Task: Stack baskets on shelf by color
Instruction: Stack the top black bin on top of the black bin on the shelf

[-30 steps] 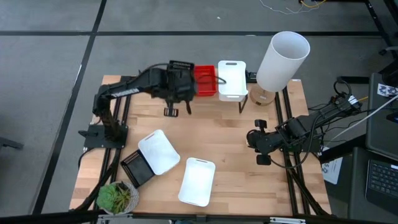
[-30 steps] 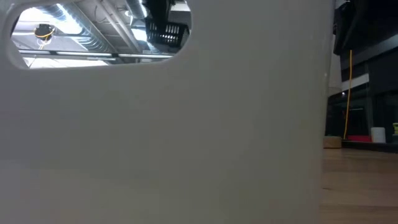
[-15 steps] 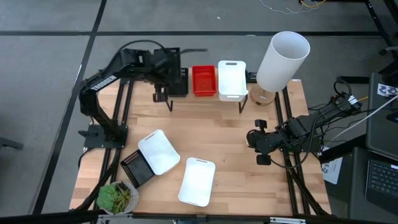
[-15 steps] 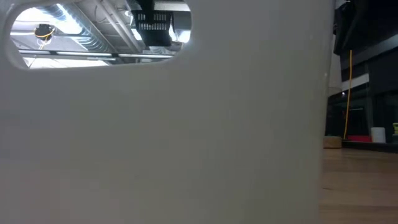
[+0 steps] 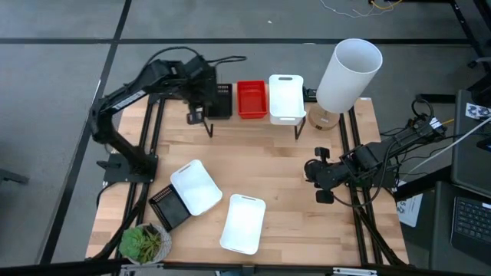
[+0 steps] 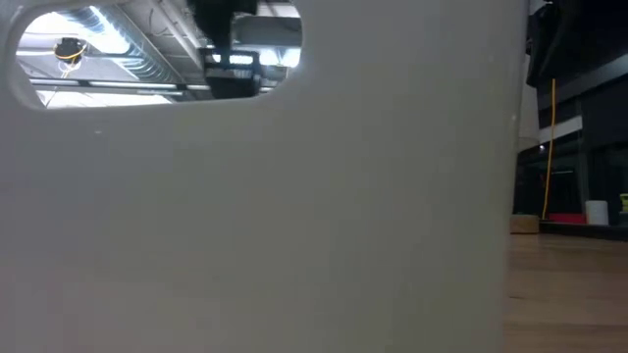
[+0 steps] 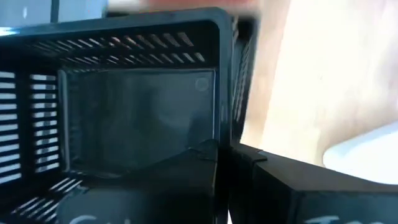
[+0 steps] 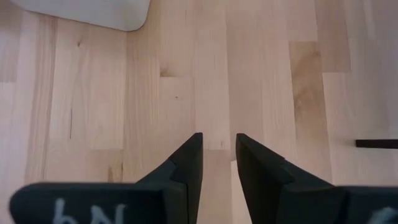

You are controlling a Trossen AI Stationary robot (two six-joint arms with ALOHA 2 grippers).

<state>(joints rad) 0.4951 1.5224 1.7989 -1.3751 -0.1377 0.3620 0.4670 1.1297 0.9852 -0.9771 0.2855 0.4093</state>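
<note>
the left gripper (image 5: 205,98) has swung from over the red basket (image 5: 252,99) to the shelf's (image 5: 288,120) left end, fingers clamped on the black basket's (image 5: 220,100) wall. it looks ready to release. right gripper (image 5: 313,170) waits apart, holding nothing.

I see the shelf (image 5: 257,123) along the desk's (image 5: 276,184) far edge, three baskets in a row on it; my left claw (image 5: 201,98) sits at the leftmost basket (image 5: 221,100). Cylinder (image 5: 349,75) right of the shelf. Three more baskets near front-left, plant (image 5: 143,243) at the front-left corner. Right claw (image 5: 313,170) over the desk's right half.
</note>
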